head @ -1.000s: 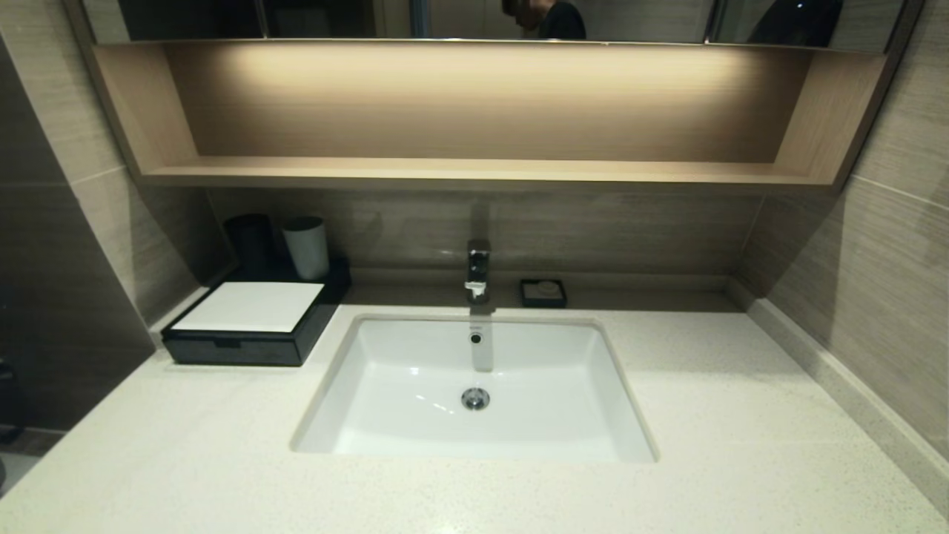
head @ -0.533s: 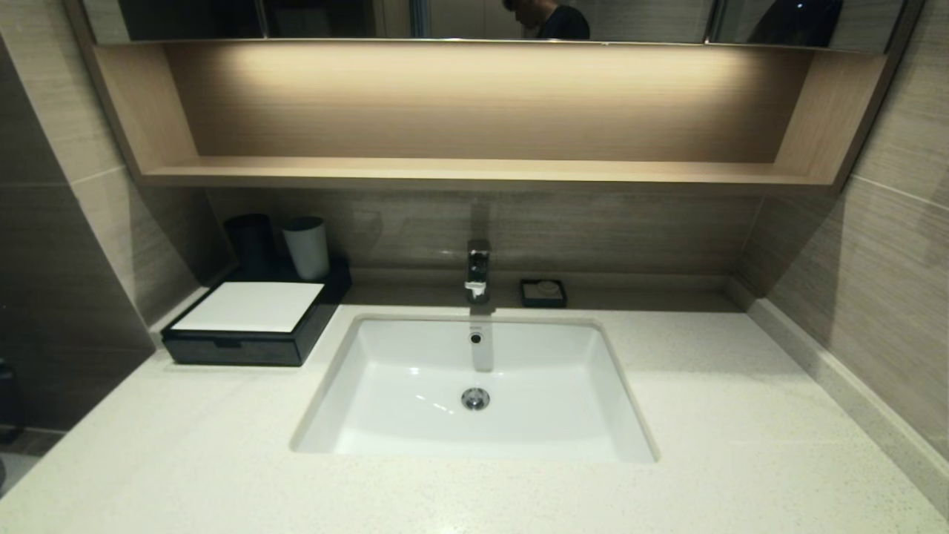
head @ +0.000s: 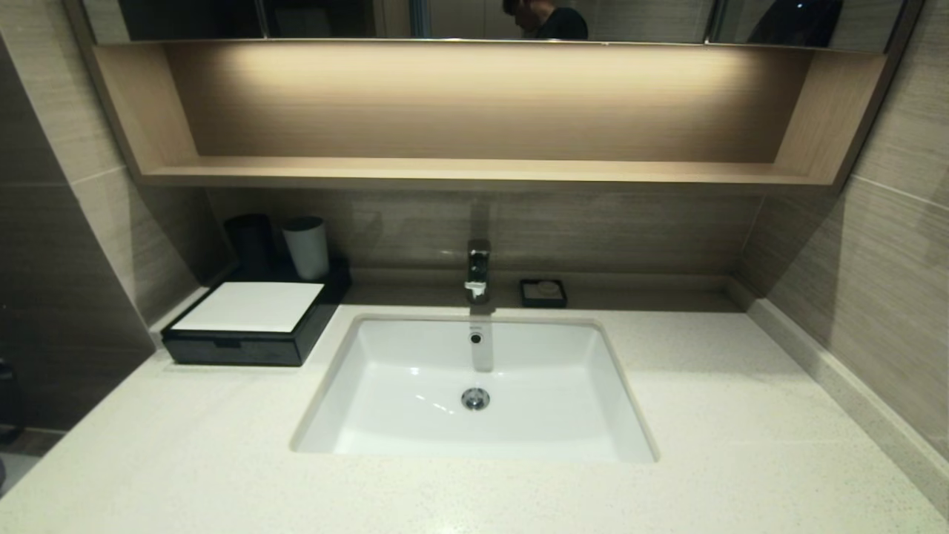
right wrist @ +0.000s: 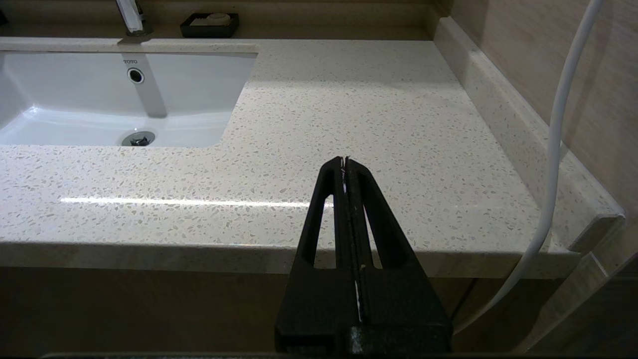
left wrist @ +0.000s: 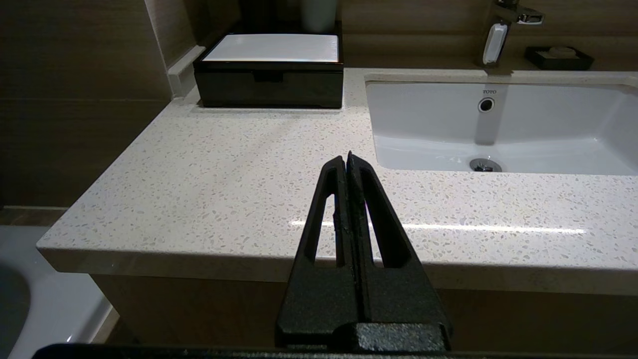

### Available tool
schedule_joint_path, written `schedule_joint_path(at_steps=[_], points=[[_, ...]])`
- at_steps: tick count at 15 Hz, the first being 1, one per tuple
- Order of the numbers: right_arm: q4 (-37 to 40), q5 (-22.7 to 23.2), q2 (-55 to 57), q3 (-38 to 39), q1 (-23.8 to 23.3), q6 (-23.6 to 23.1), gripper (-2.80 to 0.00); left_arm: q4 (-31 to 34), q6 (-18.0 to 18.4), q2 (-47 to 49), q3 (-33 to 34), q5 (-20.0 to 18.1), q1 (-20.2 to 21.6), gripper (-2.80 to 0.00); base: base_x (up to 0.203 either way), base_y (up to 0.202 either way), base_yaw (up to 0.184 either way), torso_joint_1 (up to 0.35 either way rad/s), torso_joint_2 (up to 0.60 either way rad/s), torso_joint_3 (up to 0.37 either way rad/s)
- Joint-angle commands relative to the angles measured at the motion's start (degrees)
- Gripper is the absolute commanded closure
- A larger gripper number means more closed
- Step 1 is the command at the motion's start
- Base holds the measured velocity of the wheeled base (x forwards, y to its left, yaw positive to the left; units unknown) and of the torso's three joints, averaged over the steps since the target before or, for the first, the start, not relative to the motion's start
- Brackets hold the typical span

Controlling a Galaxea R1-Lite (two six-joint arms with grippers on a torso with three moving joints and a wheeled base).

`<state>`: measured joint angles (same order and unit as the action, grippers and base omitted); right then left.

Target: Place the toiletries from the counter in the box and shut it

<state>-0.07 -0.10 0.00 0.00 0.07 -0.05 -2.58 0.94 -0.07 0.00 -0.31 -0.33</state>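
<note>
Hovering off the counter's (left wrist: 214, 174) front edge, both pincers, left (left wrist: 347, 158) and right (right wrist: 345, 162), were pressed together, empty, unseen from the head; only the left wrist faced the closed box (left wrist: 269, 70) ahead.

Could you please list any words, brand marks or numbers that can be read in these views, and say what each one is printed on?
"TOTO": small grey lettering on the back wall of the white basin, just above the round overflow hole; it also reads in the right wrist view.

Nothing else is legible. The box shows no print on its white top panel, and the small black dish beside the faucet carries no readable mark.
</note>
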Motion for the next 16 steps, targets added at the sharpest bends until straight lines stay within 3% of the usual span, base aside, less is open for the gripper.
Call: schedule_joint_path(at_steps=[1, 16], points=[[-0.02, 0.01, 0.00, 0.09, 0.01, -0.13, 0.00, 0.04, 0.03, 0.16, 1.14, -0.05, -0.02, 0.00, 0.000, 0.000, 0.000, 0.000, 0.00, 0.000], [-0.11, 0.01, 0.00, 0.09, 0.01, -0.04, 0.00, 0.00, 0.03, 0.12, 1.14, -0.05, 0.04, 0.00, 0.000, 0.000, 0.000, 0.000, 0.00, 0.000]])
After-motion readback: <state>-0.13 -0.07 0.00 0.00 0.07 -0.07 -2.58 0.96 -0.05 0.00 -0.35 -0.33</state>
